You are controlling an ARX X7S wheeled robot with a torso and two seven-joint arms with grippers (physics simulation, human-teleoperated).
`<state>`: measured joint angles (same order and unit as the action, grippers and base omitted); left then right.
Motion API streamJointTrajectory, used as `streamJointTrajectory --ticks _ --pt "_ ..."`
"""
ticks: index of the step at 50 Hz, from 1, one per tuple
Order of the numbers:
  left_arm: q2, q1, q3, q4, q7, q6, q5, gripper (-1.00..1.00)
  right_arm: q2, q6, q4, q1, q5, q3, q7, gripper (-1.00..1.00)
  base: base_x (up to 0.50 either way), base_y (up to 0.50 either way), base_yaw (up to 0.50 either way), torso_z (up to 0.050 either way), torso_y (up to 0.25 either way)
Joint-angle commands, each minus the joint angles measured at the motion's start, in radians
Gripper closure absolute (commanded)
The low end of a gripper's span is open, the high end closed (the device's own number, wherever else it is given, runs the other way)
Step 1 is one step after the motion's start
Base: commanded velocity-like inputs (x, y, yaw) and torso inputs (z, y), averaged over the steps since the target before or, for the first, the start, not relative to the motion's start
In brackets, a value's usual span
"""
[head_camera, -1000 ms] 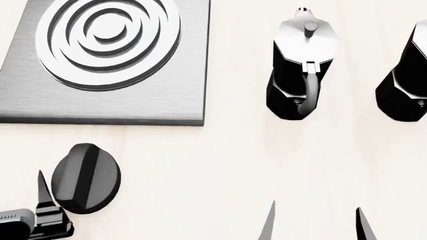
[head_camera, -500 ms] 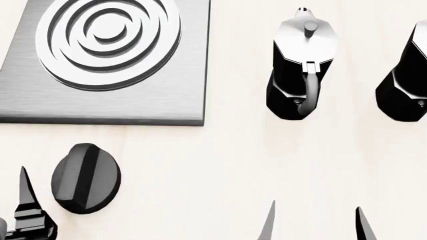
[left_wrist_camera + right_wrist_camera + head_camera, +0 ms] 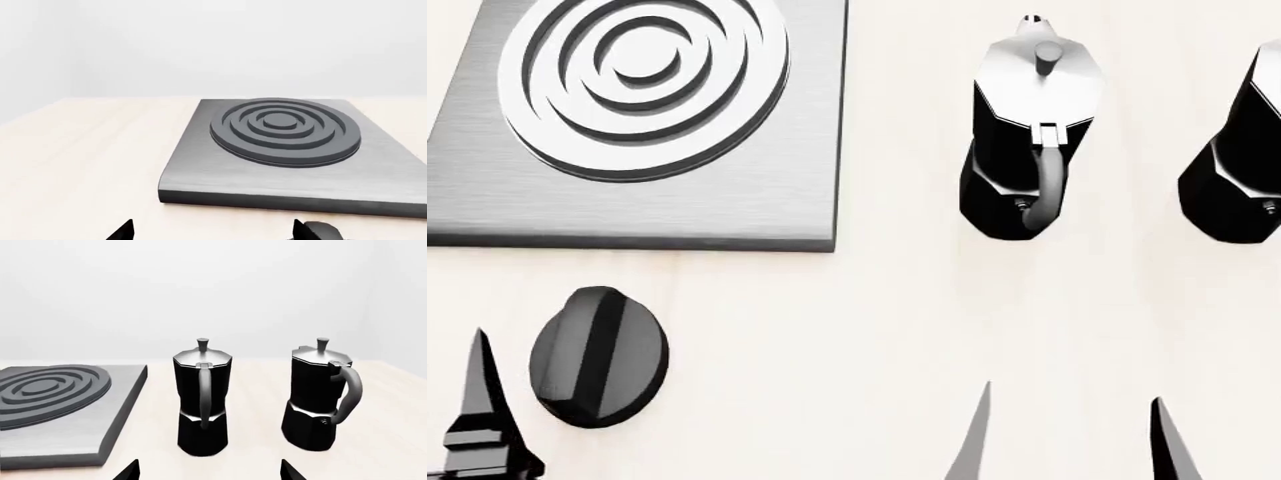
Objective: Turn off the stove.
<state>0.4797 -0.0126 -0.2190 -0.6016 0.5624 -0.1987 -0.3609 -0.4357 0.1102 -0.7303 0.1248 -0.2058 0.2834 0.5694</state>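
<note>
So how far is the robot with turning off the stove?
Nothing looks done yet. The knob sits untouched in front of the stove, its bar near upright in the head view. In hand: the open left gripper waits just left of the knob, without contact. Left: grip the knob and turn it.

no text, label, brand, number or sign can be read in any of the views. the stove (image 3: pixel 694 190) plate at the upper left of the head view is plain brushed metal, its knob (image 3: pixel 598 357) is unmarked black, and the two moka pots (image 3: pixel 201 400) carry no lettering.
</note>
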Motion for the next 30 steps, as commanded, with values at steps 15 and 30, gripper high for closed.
streamJointTrajectory --ticks 15,30 --pt "0.039 -0.035 0.008 -0.107 -0.013 -0.057 -0.065 -1.0 -0.003 0.072 -0.052 -0.062 -0.017 -0.001 0.015 -1.0 0.0 0.0 0.0 0.0 0.0" --pt "0.056 -0.08 0.014 -0.161 -0.012 -0.106 -0.117 -1.0 -0.007 0.118 -0.097 -0.092 -0.026 0.001 0.025 -1.0 0.0 0.0 0.0 0.0 0.0"
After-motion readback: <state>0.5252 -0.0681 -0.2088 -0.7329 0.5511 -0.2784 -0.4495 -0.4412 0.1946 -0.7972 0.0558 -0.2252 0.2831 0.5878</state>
